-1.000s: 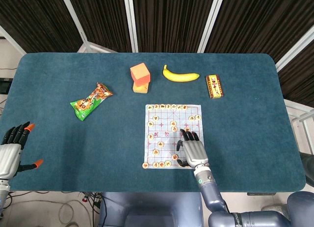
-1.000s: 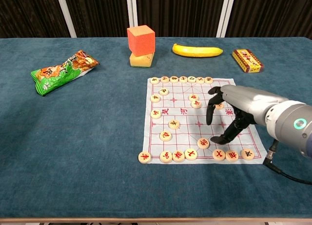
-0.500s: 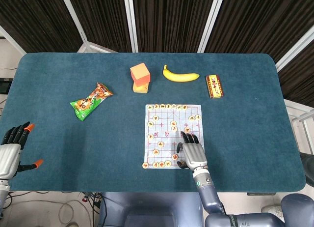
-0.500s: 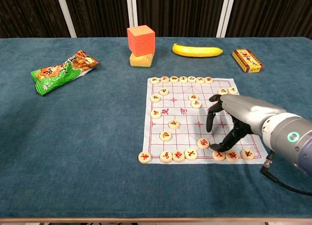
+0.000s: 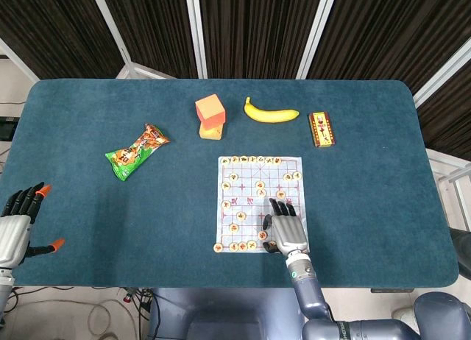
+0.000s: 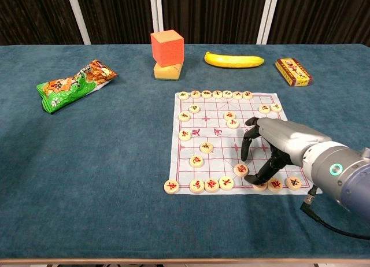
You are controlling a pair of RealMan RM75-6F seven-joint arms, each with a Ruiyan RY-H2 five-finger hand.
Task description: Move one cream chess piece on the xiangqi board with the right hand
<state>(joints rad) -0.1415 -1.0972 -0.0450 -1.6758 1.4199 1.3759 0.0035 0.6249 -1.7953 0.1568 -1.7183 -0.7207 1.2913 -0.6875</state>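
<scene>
The xiangqi board (image 6: pixel 215 141) is a white sheet with red lines, right of centre on the blue table, also in the head view (image 5: pixel 250 184). Several cream round pieces stand on it, mostly along its far and near rows. My right hand (image 6: pixel 272 148) hovers low over the board's near right part, fingers spread and curved downward, holding nothing. Its thumb tip sits just right of a cream piece (image 6: pixel 241 170) in the second row from the near edge; contact is unclear. In the head view the right hand (image 5: pixel 285 226) covers that corner. My left hand (image 5: pixel 18 224) rests open at the table's left edge.
Beyond the board lie an orange cube on a yellow sponge (image 6: pixel 167 50), a banana (image 6: pixel 233 60) and a small patterned box (image 6: pixel 293 71). A green and orange snack bag (image 6: pixel 75 85) lies at the far left.
My right hand has drawn back toward the board's near edge and dropped lower, uncovering two pieces at the far right. The left hand has not moved.
</scene>
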